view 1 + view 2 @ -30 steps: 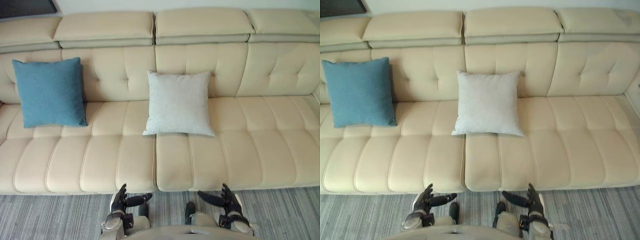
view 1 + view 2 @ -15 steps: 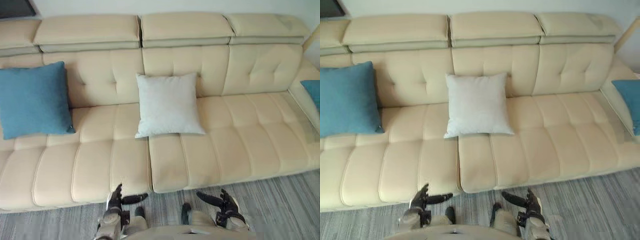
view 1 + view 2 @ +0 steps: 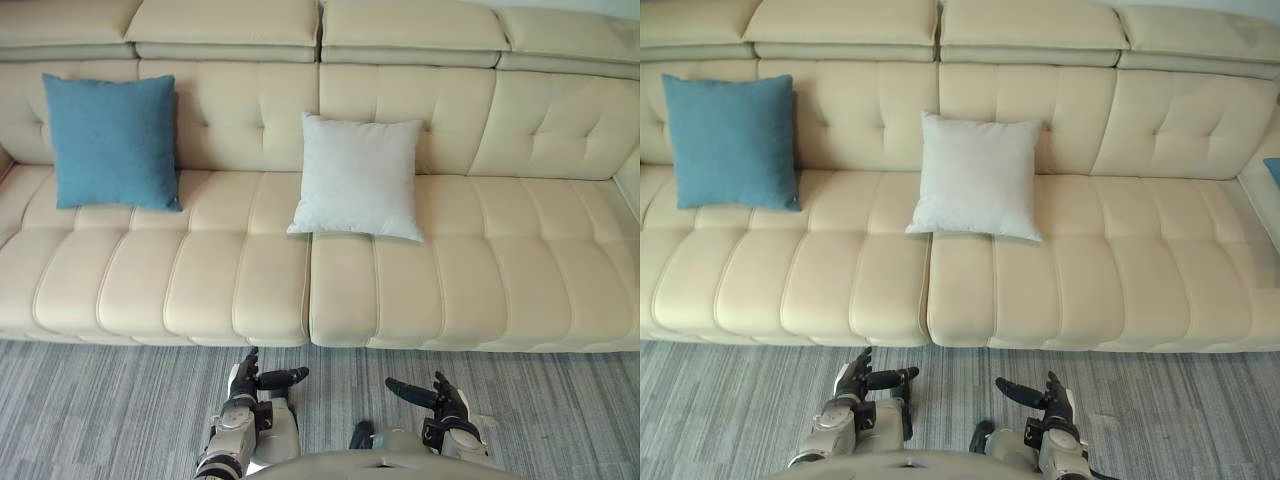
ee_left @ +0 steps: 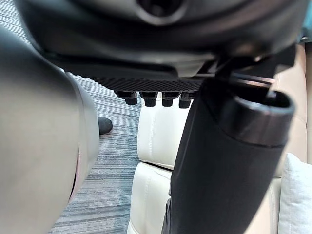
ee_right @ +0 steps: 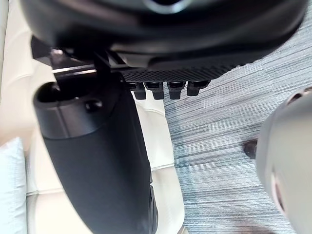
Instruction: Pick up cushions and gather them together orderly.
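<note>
1. Three cushions sit on the sofa (image 3: 250, 290), all well ahead of the robot hands; none is held.
2. Left robot hand (image 3: 245, 382): low over the grey carpet (image 3: 100, 410), short of the sofa's front edge. Fingers straight, thumb out toward the right robot hand. Released, empty.
3. Right robot hand (image 3: 443, 397): also over the carpet, level with the left one and well apart from it. Fingers straight, thumb pointing back at the left robot hand. Released, empty.
4. White cushion (image 3: 360, 175): straight ahead, roughly between the lines of the two robot hands. It stands on the seat and leans on the backrest, with its bottom edge across the seam between two seat sections.
5. Blue cushion (image 3: 112, 140): ahead and far to the left of the left robot hand. It stands upright against the backrest, well apart from the white cushion.
6. Left wrist view: fingertips (image 4: 148, 101) straight with nothing in them. Past them are the sofa seat and an edge of the white cushion.
7. Right wrist view: fingertips (image 5: 158, 92) straight and empty. The sofa seat and carpet lie beyond.
8. Small blue patch (image 3: 1273, 168): far right of the right robot hand, on the sofa's end. It is part of another blue cushion.
</note>
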Robot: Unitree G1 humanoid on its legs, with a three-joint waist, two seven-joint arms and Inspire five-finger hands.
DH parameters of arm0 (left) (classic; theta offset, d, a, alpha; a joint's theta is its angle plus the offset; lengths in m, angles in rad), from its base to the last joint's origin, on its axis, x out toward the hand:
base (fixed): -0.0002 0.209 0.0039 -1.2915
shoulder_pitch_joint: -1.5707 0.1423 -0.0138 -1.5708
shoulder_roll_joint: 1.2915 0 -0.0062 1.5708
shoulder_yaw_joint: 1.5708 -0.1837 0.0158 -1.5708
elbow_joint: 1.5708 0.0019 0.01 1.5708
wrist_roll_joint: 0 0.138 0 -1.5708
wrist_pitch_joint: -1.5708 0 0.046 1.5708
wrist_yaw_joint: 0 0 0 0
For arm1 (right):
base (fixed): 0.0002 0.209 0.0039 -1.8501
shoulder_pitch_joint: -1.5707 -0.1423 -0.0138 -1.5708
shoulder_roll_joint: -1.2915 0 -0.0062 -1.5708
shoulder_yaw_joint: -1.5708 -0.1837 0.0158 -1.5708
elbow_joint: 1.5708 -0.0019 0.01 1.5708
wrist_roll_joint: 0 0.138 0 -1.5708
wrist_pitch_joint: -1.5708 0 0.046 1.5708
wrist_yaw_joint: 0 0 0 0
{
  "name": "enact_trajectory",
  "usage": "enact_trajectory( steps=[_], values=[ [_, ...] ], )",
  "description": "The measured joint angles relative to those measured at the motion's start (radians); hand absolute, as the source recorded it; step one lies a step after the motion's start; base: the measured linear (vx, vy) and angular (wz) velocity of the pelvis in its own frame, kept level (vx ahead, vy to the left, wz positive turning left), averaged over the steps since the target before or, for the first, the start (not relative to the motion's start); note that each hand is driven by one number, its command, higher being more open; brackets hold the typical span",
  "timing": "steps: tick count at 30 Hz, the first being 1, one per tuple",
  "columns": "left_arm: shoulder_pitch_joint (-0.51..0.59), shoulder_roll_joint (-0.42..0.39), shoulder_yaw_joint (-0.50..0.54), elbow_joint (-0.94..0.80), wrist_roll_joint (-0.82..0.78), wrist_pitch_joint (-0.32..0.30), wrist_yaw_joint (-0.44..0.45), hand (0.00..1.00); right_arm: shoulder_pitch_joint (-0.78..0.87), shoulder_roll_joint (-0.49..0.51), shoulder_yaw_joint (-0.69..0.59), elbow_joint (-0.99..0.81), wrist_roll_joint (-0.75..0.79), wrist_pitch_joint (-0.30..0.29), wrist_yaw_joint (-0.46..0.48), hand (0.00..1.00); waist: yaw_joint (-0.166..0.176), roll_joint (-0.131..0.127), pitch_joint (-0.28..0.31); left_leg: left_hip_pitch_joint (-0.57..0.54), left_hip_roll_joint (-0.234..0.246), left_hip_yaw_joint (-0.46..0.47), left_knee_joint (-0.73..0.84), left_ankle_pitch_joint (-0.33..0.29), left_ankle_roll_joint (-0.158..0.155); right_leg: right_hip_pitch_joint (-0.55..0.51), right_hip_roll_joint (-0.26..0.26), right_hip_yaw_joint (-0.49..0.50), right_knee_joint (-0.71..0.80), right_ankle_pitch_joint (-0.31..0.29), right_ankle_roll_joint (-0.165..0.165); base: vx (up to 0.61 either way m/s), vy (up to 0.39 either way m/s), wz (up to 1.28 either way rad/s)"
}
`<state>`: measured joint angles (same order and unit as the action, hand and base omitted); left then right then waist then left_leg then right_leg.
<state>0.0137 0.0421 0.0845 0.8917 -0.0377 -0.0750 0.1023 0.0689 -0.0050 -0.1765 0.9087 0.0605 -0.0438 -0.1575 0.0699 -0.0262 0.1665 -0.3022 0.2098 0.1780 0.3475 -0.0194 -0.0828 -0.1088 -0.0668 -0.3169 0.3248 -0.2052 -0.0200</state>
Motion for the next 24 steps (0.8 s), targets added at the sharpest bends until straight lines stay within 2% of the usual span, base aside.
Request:
enact_trajectory(
  steps=[1, 2, 3, 4, 5, 7, 9, 13, 14, 17, 21, 24],
  values=[
    [0.001, 0.001, 0.001, 0.0, 0.0, 0.0, 0.001, 1.0, 0.0, 0.0, 0.0, 0.0, 0.0, 0.0, 0.0, 1.0, 0.0, -0.003, 0.0, 0.003, 0.0, -0.001, 0.032, -0.029, 0.002, -0.006, -0.006, 0.0, 0.006, 0.002, 0.001, -0.12, 0.144, 0.03],
    [0.001, 0.001, 0.001, 0.001, 0.0, 0.001, 0.001, 1.0, -0.001, 0.0, -0.001, -0.002, 0.0, 0.0, 0.0, 1.0, 0.0, -0.004, -0.001, 0.018, -0.001, -0.019, 0.107, -0.107, 0.0, -0.018, -0.015, 0.007, 0.011, 0.015, 0.012, -0.12, 0.165, -0.11],
    [0.003, 0.001, 0.002, 0.001, -0.001, 0.001, 0.001, 1.0, -0.001, -0.001, -0.002, -0.002, 0.0, 0.0, 0.001, 1.0, 0.0, -0.004, -0.001, 0.039, -0.001, -0.036, 0.133, -0.15, -0.002, -0.027, -0.019, 0.02, 0.011, 0.026, 0.021, -0.13, 0.182, -0.2],
    [0.005, 0.001, 0.002, 0.002, -0.001, 0.001, 0.001, 1.0, -0.003, -0.001, -0.002, -0.002, 0.0, 0.0, 0.001, 1.0, 0.001, -0.004, -0.001, 0.052, -0.002, -0.044, 0.134, -0.169, -0.005, -0.03, -0.019, 0.03, 0.01, 0.031, 0.029, -0.15, 0.233, -0.4],
    [0.01, 0.0, 0.004, 0.005, 0.0, 0.005, 0.001, 1.0, -0.011, 0.005, -0.006, -0.001, 0.001, 0.0, 0.001, 1.0, -0.001, -0.008, 0.003, 0.071, -0.015, -0.042, 0.108, -0.187, -0.001, -0.034, -0.021, 0.062, -0.001, 0.05, 0.052, -0.16, 0.241, -0.37],
    [0.022, 0.017, 0.004, 0.007, -0.001, 0.012, 0.01, 1.0, 0.002, 0.031, -0.001, 0.001, 0.001, 0.0, 0.008, 1.0, -0.004, -0.025, -0.018, 0.09, -0.04, -0.009, 0.071, -0.186, 0.004, -0.022, -0.036, 0.087, -0.057, 0.09, 0.078, -0.13, 0.241, -0.34],
    [0.029, 0.022, 0.001, 0.012, -0.001, 0.012, 0.014, 1.0, 0.01, 0.035, -0.003, 0.01, 0.001, 0.0, 0.008, 1.0, -0.005, -0.028, -0.025, 0.111, -0.064, 0.004, 0.04, -0.183, 0.005, -0.002, -0.044, 0.104, -0.11, 0.124, 0.088, -0.07, 0.172, -0.2],
    [0.042, 0.032, -0.001, 0.077, 0.001, 0.017, 0.02, 1.0, 0.008, 0.031, -0.049, 0.049, 0.002, 0.002, 0.009, 1.0, -0.021, -0.021, -0.054, 0.16, -0.136, 0.0, -0.052, -0.181, 0.015, 0.035, -0.066, 0.156, -0.238, 0.199, 0.104, 0.02, 0.136, -0.3],
    [0.042, 0.031, -0.002, 0.088, 0.004, 0.021, 0.02, 1.0, 0.008, 0.019, -0.066, 0.054, 0.008, 0.002, 0.01, 1.0, -0.022, -0.004, -0.056, 0.173, -0.144, 0.002, -0.064, -0.159, 0.042, 0.045, -0.063, 0.172, -0.262, 0.212, 0.107, 0.07, 0.081, -0.41],
    [0.04, 0.044, -0.016, 0.104, 0.011, 0.021, 0.019, 1.0, 0.006, 0.011, -0.082, 0.078, 0.023, 0.003, 0.009, 1.0, -0.03, 0.0, -0.06, 0.2, -0.15, 0.021, -0.076, -0.151, 0.061, 0.064, -0.056, 0.203, -0.295, 0.228, 0.109, 0.12, 0.046, -0.34],
    [0.024, 0.051, -0.044, 0.127, 0.045, 0.021, 0.013, 1.0, -0.007, 0.011, -0.087, 0.088, 0.061, 0.003, 0.01, 1.0, -0.047, -0.008, -0.057, 0.222, -0.141, 0.04, -0.083, -0.152, 0.063, 0.057, -0.038, 0.267, -0.312, 0.247, 0.089, 0.12, 0.007, -0.51],
    [0.011, 0.05, -0.069, 0.138, 0.049, 0.021, 0.006, 1.0, -0.018, 0.005, -0.086, 0.088, 0.081, -0.002, 0.01, 1.0, -0.051, -0.002, -0.054, 0.249, -0.119, 0.11, -0.084, -0.166, 0.058, 0.023, -0.012, 0.347, -0.308, 0.271, 0.071, 0.03, 0.008, -1.02]
  ],
)
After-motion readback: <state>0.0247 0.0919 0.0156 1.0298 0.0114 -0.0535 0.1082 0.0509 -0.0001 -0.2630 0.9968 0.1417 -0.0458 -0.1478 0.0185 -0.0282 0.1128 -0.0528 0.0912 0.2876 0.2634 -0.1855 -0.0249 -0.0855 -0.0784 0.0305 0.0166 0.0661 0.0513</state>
